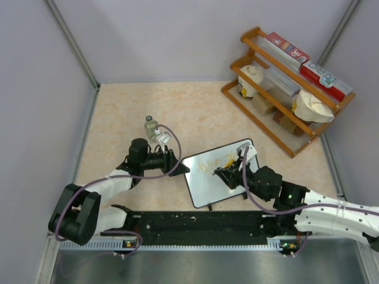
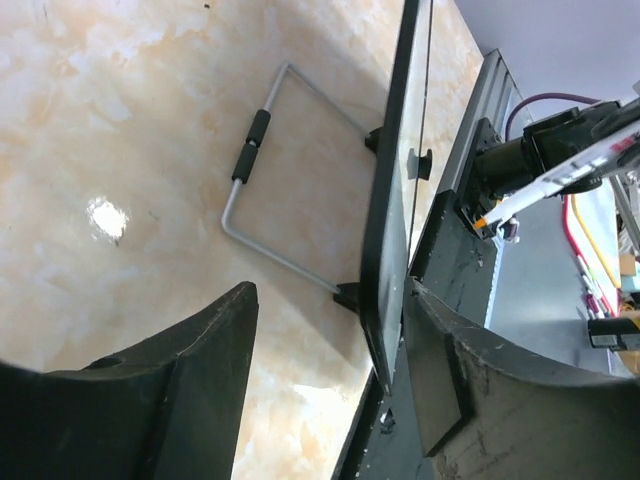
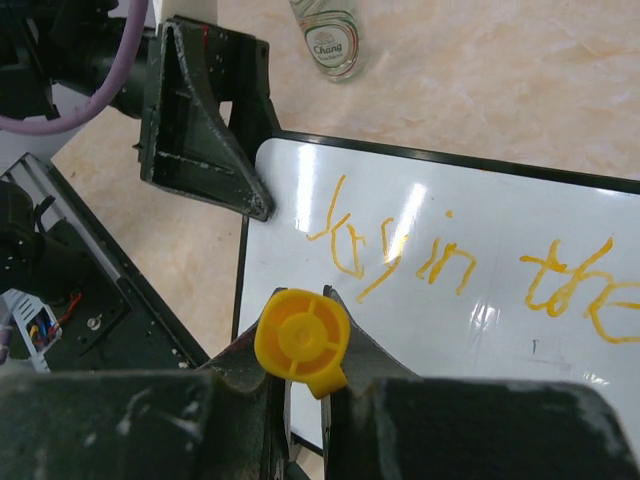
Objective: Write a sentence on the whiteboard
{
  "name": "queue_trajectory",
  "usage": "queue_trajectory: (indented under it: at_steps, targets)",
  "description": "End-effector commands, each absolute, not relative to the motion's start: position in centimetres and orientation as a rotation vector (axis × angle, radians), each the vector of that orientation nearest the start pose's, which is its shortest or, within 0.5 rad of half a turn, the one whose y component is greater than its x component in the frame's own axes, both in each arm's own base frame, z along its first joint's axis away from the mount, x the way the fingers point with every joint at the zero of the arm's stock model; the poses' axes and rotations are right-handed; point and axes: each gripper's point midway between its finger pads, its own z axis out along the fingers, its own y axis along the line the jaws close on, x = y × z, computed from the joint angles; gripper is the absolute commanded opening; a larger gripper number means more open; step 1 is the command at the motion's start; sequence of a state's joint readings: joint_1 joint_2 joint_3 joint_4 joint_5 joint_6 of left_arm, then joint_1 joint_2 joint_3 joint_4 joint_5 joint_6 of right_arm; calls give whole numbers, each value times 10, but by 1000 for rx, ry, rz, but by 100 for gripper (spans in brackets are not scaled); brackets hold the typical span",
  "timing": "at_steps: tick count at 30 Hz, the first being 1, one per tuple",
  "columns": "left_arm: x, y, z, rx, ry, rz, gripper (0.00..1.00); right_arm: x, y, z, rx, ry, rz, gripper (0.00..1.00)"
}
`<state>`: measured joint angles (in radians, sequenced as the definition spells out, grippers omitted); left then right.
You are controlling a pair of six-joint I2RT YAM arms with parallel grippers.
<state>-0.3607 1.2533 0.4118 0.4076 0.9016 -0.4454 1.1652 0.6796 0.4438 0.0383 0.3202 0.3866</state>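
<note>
The whiteboard (image 1: 208,180) stands tilted on the table in front of the arms. The sentence (image 3: 440,255) is orange script along its top and reads "Joy in the"; it also shows faintly in the top view (image 1: 214,163). My right gripper (image 3: 305,350) is shut on a yellow marker (image 3: 301,336), seen end-on, over the board's middle. My left gripper (image 2: 330,300) is open and straddles the board's left edge (image 2: 388,240). Its right finger (image 2: 450,370) is close to the board's face, and its left finger (image 2: 190,370) stands well clear behind the board.
A wire stand (image 2: 250,160) props the board from behind. A small clear bottle (image 1: 152,126) stands just beyond the left gripper. A wooden rack (image 1: 284,89) with boxes and bags fills the back right. The black rail (image 1: 201,225) runs along the near edge.
</note>
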Motion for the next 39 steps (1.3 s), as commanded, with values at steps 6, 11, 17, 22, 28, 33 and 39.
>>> queue_trajectory:
  at_steps: [6, 11, 17, 22, 28, 33, 39]
  targets:
    - [180, -232, 129, 416, 1924, -1465, 72, 153, 247, 218, -404, 1717, 864, 0]
    - [163, -252, 126, 445, 1920, -1495, 74, 154, 246, 221, -399, 1708, 861, 0]
    - [164, -267, 117, 453, 1938, -1536, 68, 154, 243, 228, -386, 1689, 865, 0]
    - [160, -280, 118, 490, 1883, -1642, 44, 156, 237, 226, -377, 1698, 839, 0]
    - [165, -286, 106, 474, 1894, -1679, 0, 157, 236, 224, -379, 1703, 821, 0]
    - [179, -283, 84, 412, 2005, -1557, 0, 159, 234, 222, -376, 1706, 801, 0]
    - [201, -271, 71, 363, 2122, -1347, 0, 161, 233, 220, -376, 1708, 782, 0]
